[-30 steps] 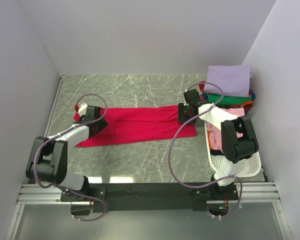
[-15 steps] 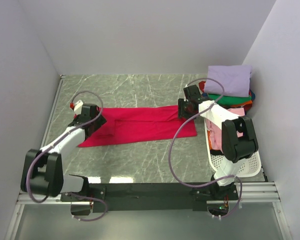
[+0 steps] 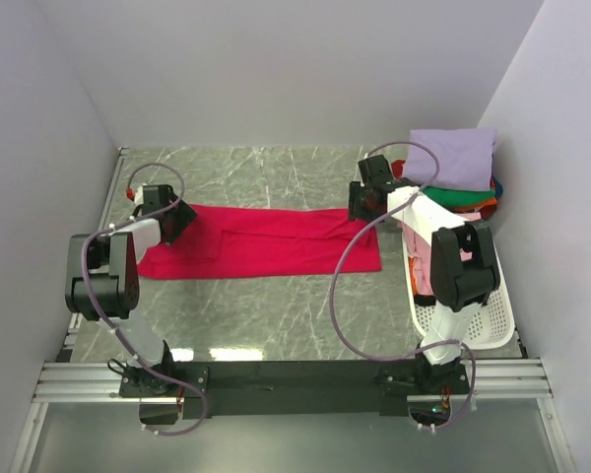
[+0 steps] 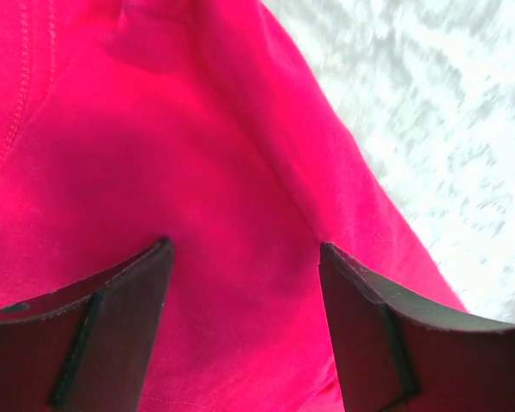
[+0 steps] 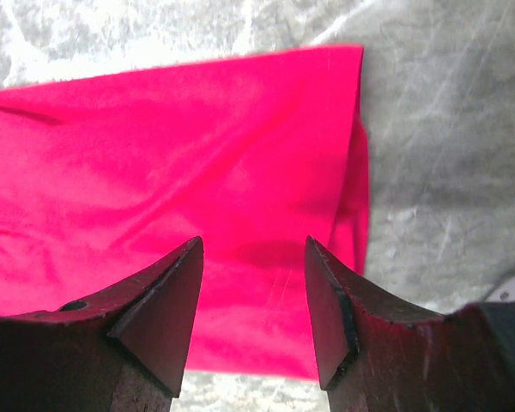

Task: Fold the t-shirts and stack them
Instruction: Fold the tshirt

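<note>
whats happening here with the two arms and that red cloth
Two robot arms are folding a crimson t-shirt laid as a long band on the table. The left pincer is over its left end and the right pincer over its right end, both open, gripping nothing. Folded shirts sit stacked at the back right, a lavender one on top.

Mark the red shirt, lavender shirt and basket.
red shirt (image 3: pixel 266 241): top view, middle of the spread cloth.
lavender shirt (image 3: pixel 453 158): top view, centre of its upper face, on top of the stack.
basket (image 3: pixel 488 325): top view, bare white part by its near-right corner.
</note>
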`<state>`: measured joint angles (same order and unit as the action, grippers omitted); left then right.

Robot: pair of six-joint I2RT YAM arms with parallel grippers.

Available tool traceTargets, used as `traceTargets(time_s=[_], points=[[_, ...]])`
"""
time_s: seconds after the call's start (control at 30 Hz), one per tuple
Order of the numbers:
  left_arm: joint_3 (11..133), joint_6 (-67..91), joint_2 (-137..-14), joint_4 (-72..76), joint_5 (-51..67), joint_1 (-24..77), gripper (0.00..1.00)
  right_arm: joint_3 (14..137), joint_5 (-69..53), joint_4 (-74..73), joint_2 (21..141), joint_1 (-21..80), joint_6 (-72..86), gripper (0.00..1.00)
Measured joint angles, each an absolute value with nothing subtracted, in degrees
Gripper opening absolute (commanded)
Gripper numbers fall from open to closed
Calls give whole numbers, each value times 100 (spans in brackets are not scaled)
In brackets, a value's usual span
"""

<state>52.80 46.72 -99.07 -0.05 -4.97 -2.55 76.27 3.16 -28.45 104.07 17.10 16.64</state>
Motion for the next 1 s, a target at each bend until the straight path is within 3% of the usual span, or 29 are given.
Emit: traceTargets(time_s=[0.77,1.0], points=[[6838,4418,-11126,-172,425,-1059,76,8187,344,-2875,11314,1660,1859,56],[6838,4397,-11126,-169,482,-1074,76,8259,224,-2786,11684,1660,1879,40]])
